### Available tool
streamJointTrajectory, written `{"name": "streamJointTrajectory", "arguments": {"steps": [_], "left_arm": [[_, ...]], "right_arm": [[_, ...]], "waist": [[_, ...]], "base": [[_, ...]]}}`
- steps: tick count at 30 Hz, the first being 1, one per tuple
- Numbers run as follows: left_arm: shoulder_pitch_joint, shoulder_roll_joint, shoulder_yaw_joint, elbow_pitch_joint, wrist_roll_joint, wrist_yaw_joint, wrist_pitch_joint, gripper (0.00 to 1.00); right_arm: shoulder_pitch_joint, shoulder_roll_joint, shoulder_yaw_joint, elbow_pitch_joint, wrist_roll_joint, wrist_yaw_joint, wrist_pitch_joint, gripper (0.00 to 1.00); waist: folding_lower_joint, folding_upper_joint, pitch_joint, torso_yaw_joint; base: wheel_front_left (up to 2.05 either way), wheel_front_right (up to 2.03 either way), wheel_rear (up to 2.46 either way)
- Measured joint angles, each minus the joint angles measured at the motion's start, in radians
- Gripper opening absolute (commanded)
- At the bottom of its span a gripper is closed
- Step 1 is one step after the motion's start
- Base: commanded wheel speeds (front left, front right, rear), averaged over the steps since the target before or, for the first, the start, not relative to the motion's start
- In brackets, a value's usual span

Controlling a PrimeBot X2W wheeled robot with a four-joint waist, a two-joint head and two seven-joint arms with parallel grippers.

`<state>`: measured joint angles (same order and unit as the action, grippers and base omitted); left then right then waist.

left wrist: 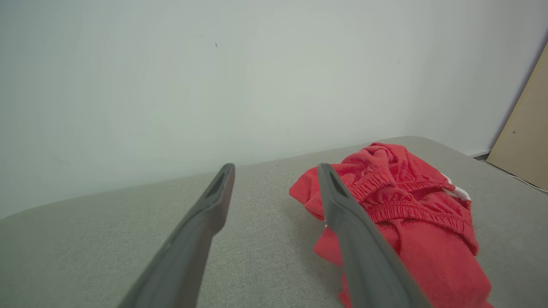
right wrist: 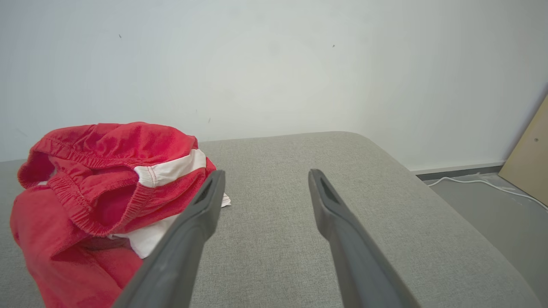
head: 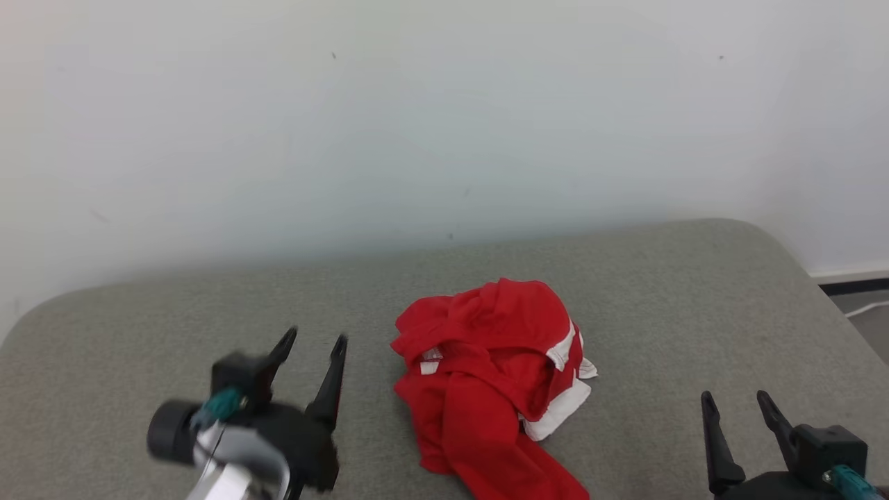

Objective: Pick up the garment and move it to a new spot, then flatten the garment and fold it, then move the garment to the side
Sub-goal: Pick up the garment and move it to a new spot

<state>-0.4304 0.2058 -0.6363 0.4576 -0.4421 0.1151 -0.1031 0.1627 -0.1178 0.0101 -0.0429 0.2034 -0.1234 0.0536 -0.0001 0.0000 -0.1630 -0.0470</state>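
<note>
Garment (head: 489,375), red, lies crumpled on a grey cushion (head: 173,319). Left gripper (head: 316,338) and right gripper (head: 735,396) flank the garment, not touching, jaws wide and empty, likely readying the pickup.

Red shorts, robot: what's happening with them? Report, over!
Left hand open, empty, left of red shorts. Right hand open, empty, on their right. Shorts crumpled on grey cushion, untouched. Nothing in the way.
</note>
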Motion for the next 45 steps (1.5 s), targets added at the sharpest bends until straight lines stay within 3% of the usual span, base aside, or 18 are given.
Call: {"name": "streamJointTrajectory", "arguments": {"steps": [9,17,20,38,43,45], "left_arm": [[0.332,0.124,0.106,-0.255,-0.001,0.009,-0.064,1.0],[0.569,0.078,0.32,-0.38,0.02,0.009,-0.101,1.0],[0.646,0.052,0.351,-0.414,0.048,0.009,-0.1,1.0],[0.714,0.013,0.429,-0.627,0.16,0.009,0.019,1.0],[0.71,0.021,0.405,-0.634,0.168,0.009,0.109,1.0],[0.635,0.024,0.388,-0.621,0.152,0.009,0.21,1.0]], "right_arm": [[0.033,-0.034,-0.016,-0.028,0.017,0.018,-0.028,1.0],[0.034,-0.025,-0.01,-0.007,0.033,0.028,-0.045,1.0],[0.039,-0.003,-0.009,0.009,0.042,0.027,-0.046,1.0],[0.024,0.009,0.036,0.048,0.042,0.037,-0.063,1.0],[0.013,0.009,0.037,0.049,0.041,0.037,-0.069,1.0],[0.008,0.009,0.045,0.049,0.041,0.04,-0.071,1.0]], "waist": [[-0.0001,0.0,-0.016,0.064],[0.0,0.0,-0.013,0.102],[0.0,-0.0001,-0.009,0.108],[0.0,0.0,0.024,0.096],[0.0001,0.0,0.033,0.088],[0.0001,0.0,0.046,0.08]], "base": [[0.0,0.0,0.0],[0.0,0.0,0.0],[0.0,0.0,0.0],[0.0,0.0,0.0],[0.0,0.0,0.0],[0.0,0.0,0.0]]}}
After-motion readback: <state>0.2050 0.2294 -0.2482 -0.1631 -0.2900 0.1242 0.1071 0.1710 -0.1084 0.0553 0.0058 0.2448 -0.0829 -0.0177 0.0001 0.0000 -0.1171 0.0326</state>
